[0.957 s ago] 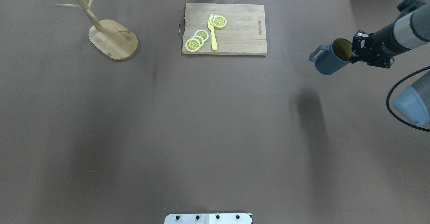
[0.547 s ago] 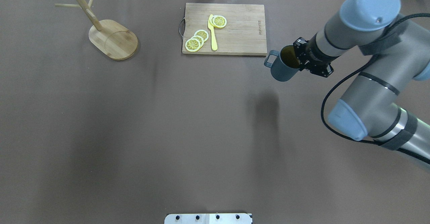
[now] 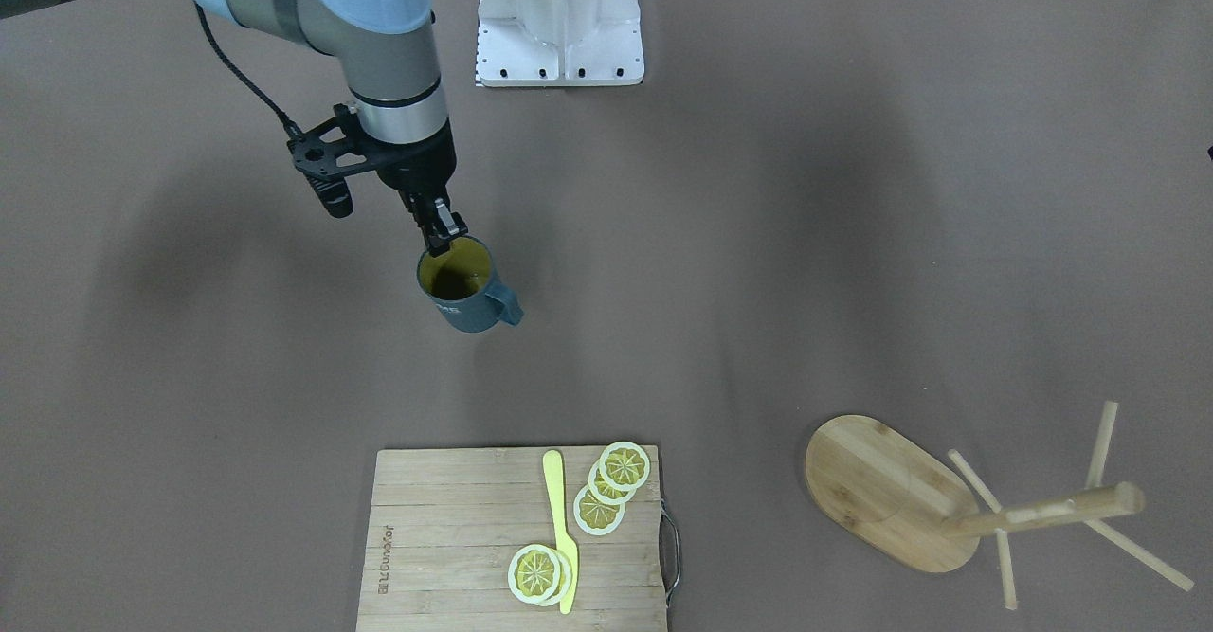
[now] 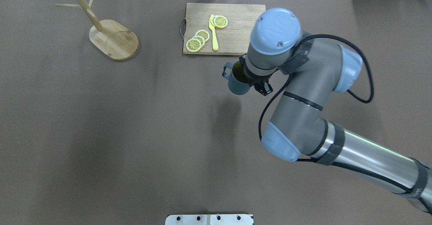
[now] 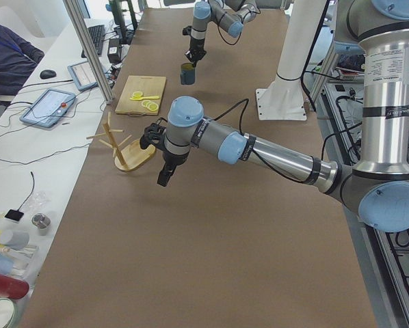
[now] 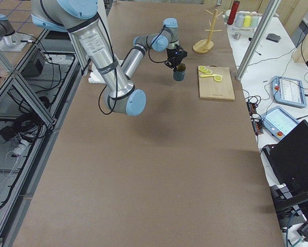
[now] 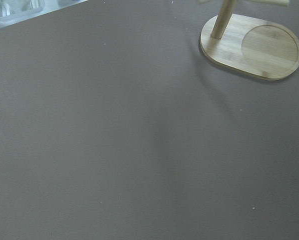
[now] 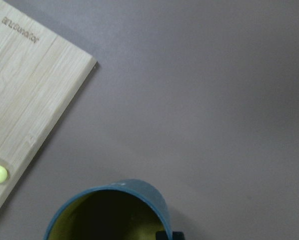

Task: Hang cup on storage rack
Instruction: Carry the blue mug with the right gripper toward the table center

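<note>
Soft, even light falls from above onto my matte brown table (image 4: 101, 134). The cup (image 4: 236, 85) I carry throws a blurred, dark shadow on its near side. Beyond the far edge, the background washes out white. Both wrist views look slightly soft.

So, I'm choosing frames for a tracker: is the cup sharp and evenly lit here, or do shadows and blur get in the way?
Front-facing view: cup sharp, evenly lit, pinched at the rim by the right gripper. Overhead view: cup partly hidden under the arm, with a soft dark shadow on the table near it. Right wrist view: only the rim shows, cropped and slightly soft.
</note>
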{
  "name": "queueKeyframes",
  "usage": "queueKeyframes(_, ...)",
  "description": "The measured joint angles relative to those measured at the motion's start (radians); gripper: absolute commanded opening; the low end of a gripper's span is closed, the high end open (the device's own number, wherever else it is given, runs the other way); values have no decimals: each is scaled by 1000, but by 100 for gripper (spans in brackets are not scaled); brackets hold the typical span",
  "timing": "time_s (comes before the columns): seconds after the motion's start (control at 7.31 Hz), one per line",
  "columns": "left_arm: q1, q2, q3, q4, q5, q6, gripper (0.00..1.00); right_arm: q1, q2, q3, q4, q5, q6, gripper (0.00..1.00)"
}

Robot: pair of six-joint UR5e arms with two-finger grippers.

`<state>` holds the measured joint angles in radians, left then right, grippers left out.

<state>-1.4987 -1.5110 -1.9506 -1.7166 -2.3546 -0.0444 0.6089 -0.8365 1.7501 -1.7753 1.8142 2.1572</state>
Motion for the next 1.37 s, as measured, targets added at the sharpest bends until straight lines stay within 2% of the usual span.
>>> queueKeyframes(0.55, 0, -2, 9, 0, 0, 0, 99, -91, 225, -272, -12, -68, 124, 0)
queueKeyframes(0.96, 0, -4, 16, -1, 0, 1, 99, -128, 266, -336, -14, -71, 142, 0)
queueKeyframes(1.09, 0, -4, 18, -1, 0, 1, 99, -132, 272, -354, -13, -71, 139, 27)
queueKeyframes(1.23, 0, -4, 18, -1, 0, 1, 99, -133, 277, -362, -14, -71, 123, 99)
queueKeyframes(1.37, 0, -5, 19, 0, 0, 1, 99, -133, 280, -363, -17, -75, 90, 100)
